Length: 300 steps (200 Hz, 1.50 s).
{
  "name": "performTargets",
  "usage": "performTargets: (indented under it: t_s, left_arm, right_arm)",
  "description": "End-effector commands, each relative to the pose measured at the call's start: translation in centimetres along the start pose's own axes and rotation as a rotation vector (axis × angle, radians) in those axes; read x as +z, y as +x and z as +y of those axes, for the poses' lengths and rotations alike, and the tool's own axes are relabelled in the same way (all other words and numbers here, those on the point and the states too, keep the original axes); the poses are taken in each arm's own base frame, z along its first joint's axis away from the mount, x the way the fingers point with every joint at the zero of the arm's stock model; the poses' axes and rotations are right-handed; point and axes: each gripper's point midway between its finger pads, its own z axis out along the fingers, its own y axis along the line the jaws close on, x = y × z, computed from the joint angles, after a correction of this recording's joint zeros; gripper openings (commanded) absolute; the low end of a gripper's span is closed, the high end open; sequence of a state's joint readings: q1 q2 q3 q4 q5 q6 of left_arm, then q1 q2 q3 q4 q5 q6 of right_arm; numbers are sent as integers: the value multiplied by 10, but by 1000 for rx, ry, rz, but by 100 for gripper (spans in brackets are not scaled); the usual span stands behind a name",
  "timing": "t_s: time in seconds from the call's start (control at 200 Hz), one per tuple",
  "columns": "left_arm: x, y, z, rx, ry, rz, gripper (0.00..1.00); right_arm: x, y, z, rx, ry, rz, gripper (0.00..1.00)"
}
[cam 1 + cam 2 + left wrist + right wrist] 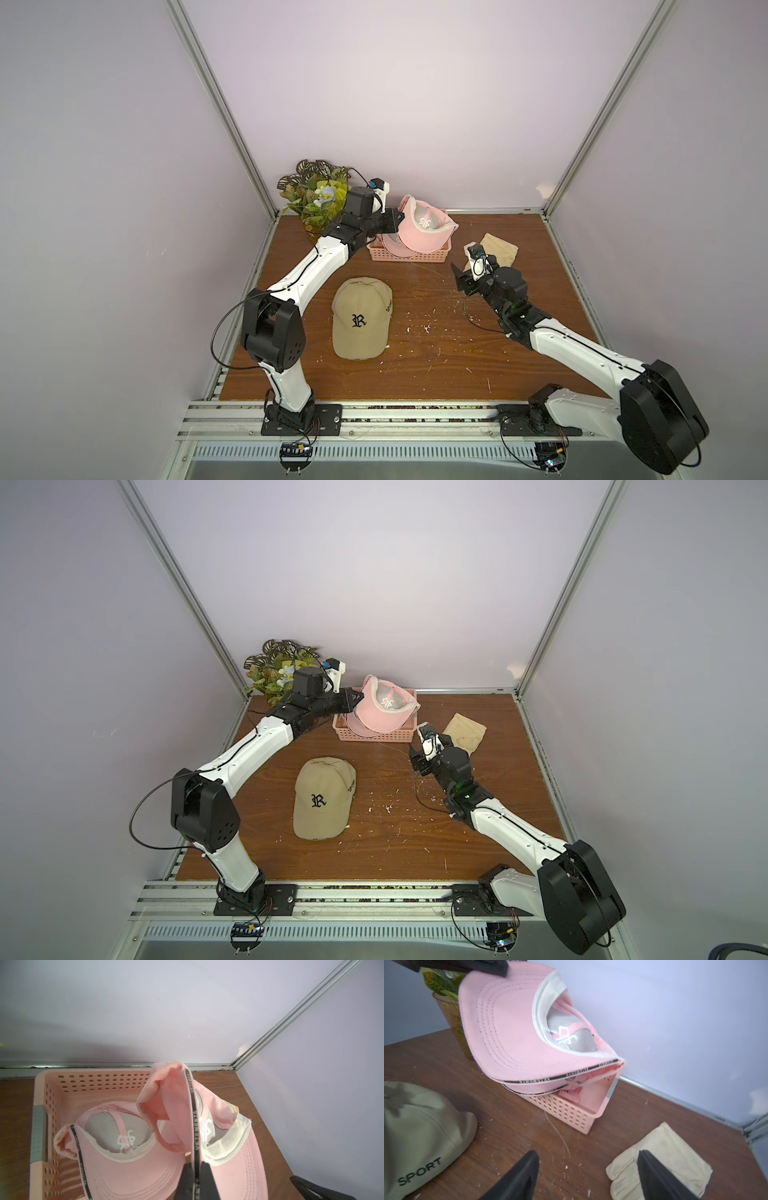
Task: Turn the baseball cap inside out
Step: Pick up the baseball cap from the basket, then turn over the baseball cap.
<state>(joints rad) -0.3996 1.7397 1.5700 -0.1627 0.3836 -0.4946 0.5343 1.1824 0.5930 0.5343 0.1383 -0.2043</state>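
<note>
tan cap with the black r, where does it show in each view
Top views: the tan cap lies crown up on the table, in front of the pink basket.
Left wrist: not in view.
Right wrist: tan cap at the frame's lower left, SPORT lettering showing.
Shared landmark: the pink basket.

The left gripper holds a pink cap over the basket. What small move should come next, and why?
Probably bring the open right gripper toward the pink cap. The left gripper is shut on its brim edge, holding it above the basket, where a second pink cap lies. Its grey lining still faces inward, so a second grip could help turn it inside out.
</note>
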Motion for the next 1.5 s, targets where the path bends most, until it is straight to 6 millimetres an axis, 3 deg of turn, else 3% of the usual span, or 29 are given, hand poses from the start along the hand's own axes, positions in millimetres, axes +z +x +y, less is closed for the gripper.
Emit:
performTargets:
  t_s: [0.0, 0.2, 0.48, 0.776, 0.916, 0.996, 1.056, 1.106, 1.226, 1.311, 1.496]
  left_arm:
    - [-19, -10, -25, 23, 64, -2, 0]
    - [-26, -1, -33, 34, 95, 30, 0]
    - [-34, 4, -44, 44, 133, 48, 0]
    - [-26, 27, -65, 77, 187, 141, 0]
    - [-27, 27, -76, 79, 231, 149, 0]
    - [-28, 24, -84, 74, 267, 141, 0]
    - [-28, 23, -88, 68, 299, 144, 1]
    - [-28, 23, -93, 65, 327, 149, 6]
    - [-32, 13, -99, 93, 335, 122, 37]
    - [-41, -4, -96, 151, 268, 66, 54]
    - [-72, -33, -89, 373, 127, -104, 73]
  right_arm:
    - [-10, -43, -4, -229, 22, -189, 82]
    - [-10, -46, -1, -419, 32, -219, 82]
    - [-7, -57, 9, -554, -18, -250, 82]
    - [0, -60, 22, -629, -77, -251, 79]
    - [4, -55, 27, -666, -107, -218, 68]
    - [5, -51, 30, -684, -125, -203, 56]
    - [5, -48, 30, -695, -125, -197, 42]
    - [4, -49, 28, -702, -110, -196, 28]
    - [-1, -52, 16, -710, -44, -178, 7]
    - [-5, -52, 7, -707, -6, -154, 3]
    - [-14, -58, -1, -617, -22, -90, 2]
